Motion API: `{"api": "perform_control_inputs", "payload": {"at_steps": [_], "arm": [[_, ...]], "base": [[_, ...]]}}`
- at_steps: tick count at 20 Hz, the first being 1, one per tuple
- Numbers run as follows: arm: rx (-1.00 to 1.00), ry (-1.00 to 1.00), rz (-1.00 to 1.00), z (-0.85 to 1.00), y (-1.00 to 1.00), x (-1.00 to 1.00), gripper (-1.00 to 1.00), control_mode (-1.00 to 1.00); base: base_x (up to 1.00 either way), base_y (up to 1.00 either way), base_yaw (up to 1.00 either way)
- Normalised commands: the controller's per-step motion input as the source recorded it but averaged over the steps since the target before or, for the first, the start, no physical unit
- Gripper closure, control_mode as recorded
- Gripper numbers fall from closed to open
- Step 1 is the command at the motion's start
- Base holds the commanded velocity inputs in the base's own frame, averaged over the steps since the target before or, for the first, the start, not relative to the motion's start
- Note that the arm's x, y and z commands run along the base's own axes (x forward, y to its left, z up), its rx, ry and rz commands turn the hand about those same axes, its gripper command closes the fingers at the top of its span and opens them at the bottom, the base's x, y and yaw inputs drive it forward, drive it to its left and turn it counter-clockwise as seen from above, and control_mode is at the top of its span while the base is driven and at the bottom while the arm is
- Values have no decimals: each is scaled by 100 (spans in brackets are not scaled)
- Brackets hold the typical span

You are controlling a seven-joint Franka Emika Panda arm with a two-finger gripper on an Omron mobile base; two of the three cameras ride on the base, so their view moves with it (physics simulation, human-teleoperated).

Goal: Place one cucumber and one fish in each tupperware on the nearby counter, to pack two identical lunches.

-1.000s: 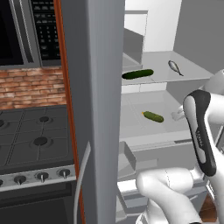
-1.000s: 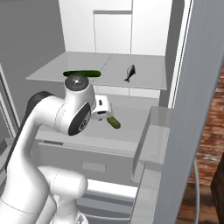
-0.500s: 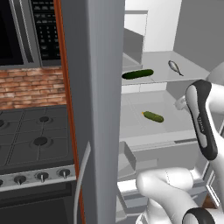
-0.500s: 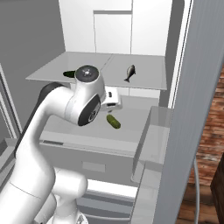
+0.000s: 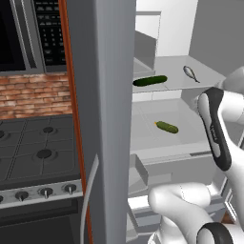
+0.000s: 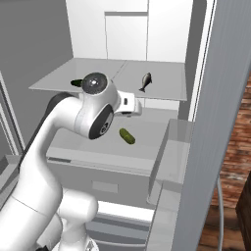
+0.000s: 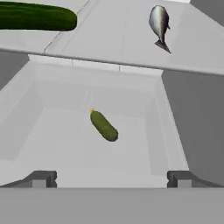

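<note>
Claw [image 7: 111, 177] spread wide, nothing between the tips; in hand view the two dark fingertips [image 7: 41, 178] sit far apart at bottom left & bottom right of frame. Claw isn't touching anything.

Just above the tips, mid-frame in hand view: small cucumber [image 7: 104, 126], lying diagonal on the floor of a pale open fridge drawer [image 7: 26, 113], yellowish stub end pointing up-left. Same one shows center-right in left base view [image 5: 167, 127] & mid-frame in right base view [image 6: 127, 136].

Above the drawer, a flat grey shelf [image 7: 109, 39]. On it, upper left corner of hand view: long dark cucumber [image 7: 37, 17], lying across, partly cut by frame edge. Left base view has it upper center [image 5: 149, 81]; in right base view just a green end peeks out behind the arm [image 6: 76, 83]. Fish [image 7: 159, 24], silver-grey, lies on same shelf, upper right of hand view, tail pointing down-right; well apart from long cucumber. Also upper right in left base view [image 5: 190, 73], upper center in right base view [image 6: 145, 81].

Arm's white wrist w/ dark joint [image 6: 95, 117] sits left-center in right base view. Grey fridge door [image 5: 102, 119] fills center of left base view; black stovetop [image 5: 33, 152] & brick wall [image 5: 33, 93] at left.
</note>
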Motion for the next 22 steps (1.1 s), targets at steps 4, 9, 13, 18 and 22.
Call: {"api": "perform_control_inputs", "payload": {"at_steps": [4,9,13,18,22], "arm": [[4,-15,-14,21,-3,21,-100,-100],[12,-5,-9,35,-5,2,-100,-100],[16,0,-1,42,-13,0,-100,-100],[7,0,0,36,-12,0,-100,-100],[0,0,0,3,-8,13,-100,-100]], "base": [[0,0,0],[0,0,0],[0,0,0],[0,0,0],[0,0,0]]}}
